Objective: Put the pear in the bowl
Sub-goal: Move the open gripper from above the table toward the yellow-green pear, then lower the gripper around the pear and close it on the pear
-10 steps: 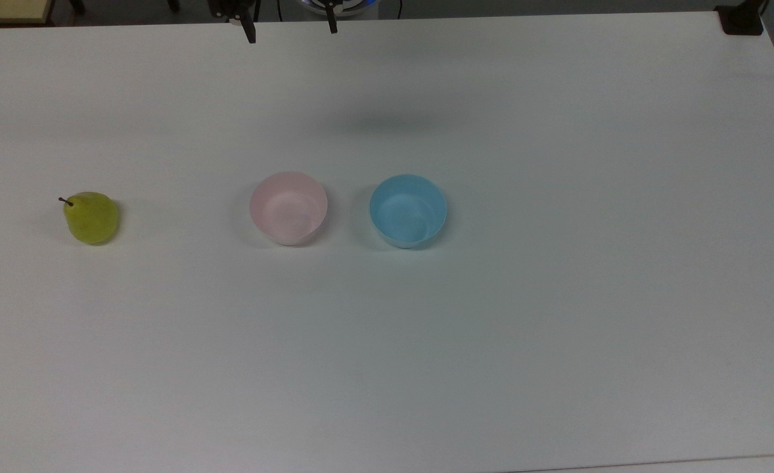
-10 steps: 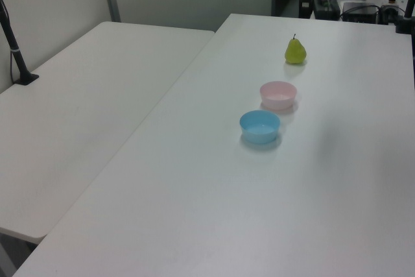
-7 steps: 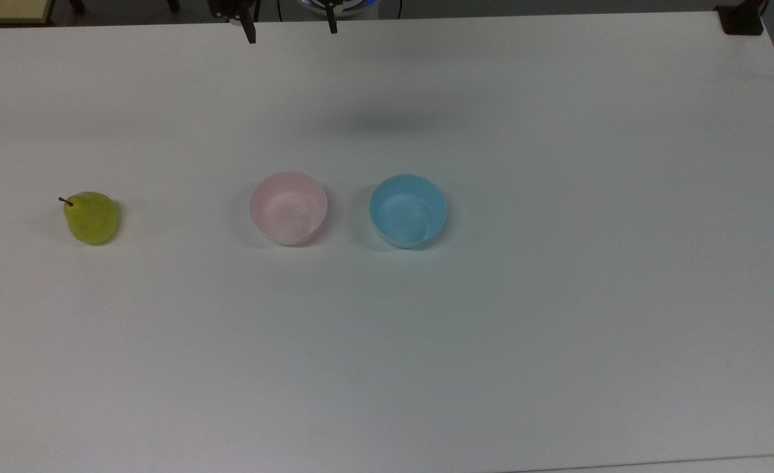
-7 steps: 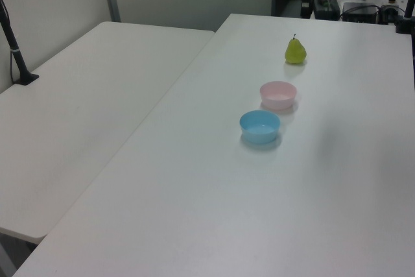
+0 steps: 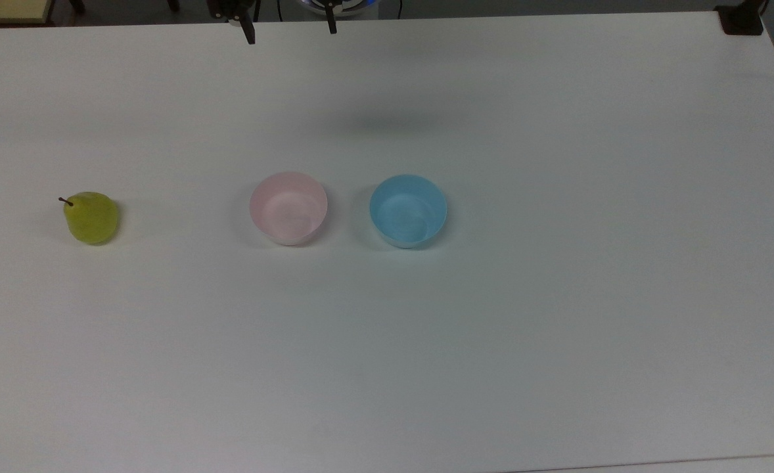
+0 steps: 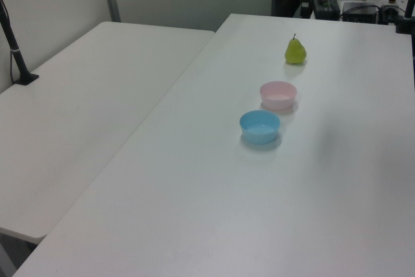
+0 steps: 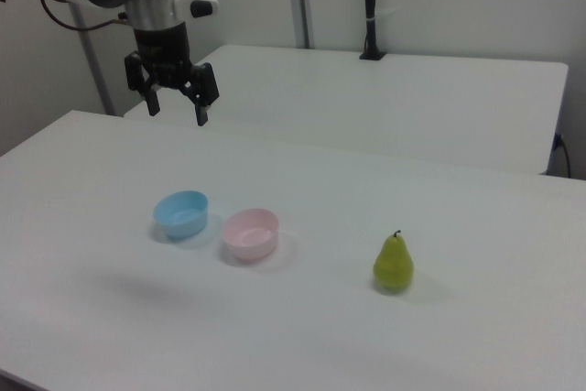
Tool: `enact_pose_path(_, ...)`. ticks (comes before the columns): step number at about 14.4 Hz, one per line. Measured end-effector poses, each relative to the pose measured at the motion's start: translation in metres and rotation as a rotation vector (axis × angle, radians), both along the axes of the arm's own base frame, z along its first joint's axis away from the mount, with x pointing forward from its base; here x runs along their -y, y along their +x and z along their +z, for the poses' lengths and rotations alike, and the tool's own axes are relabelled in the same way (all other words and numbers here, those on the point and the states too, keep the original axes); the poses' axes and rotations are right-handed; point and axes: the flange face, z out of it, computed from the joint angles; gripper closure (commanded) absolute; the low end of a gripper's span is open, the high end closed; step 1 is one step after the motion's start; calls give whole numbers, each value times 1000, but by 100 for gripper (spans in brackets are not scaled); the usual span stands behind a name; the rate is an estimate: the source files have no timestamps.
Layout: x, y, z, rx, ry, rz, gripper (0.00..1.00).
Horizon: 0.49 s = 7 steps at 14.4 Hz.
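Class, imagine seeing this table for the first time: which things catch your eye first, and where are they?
A pale pink plastic bowl and a light blue plastic bowl sit side by side mid-table. A yellow-green pear stands upright apart, at the right view's right. The black two-finger gripper hangs open above the table.

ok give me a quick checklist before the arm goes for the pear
1. Gripper open and holding nothing: ok, the jaws stand spread apart, high above the table.
2. Pear upright and standing free: ok, stem up, nothing touching it.
3. Pink bowl empty and upright: ok.
4. Blue bowl apart from the pink bowl: ok, a gap shows between them in the top view.
5. Path to the pear: ok, though in the right view both bowls sit between gripper and pear, so travel high.
6. Whether the open jaws are wide enough for the pear: cannot tell.
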Motion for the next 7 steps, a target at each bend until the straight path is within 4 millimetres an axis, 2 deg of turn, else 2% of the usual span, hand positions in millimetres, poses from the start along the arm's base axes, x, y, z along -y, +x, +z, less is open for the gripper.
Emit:
enact_pose_path(1, 4, 0, 0, 5, -2, 55, 0)
enact_pose_path(3, 34, 0, -4, 15, -13, 201, 0)
enact_pose_path(5, 92, -1, -10, 12, -54, 297, 0)
enact_pose_path(7, 135, 4, -24, -2, -99, 272, 0)
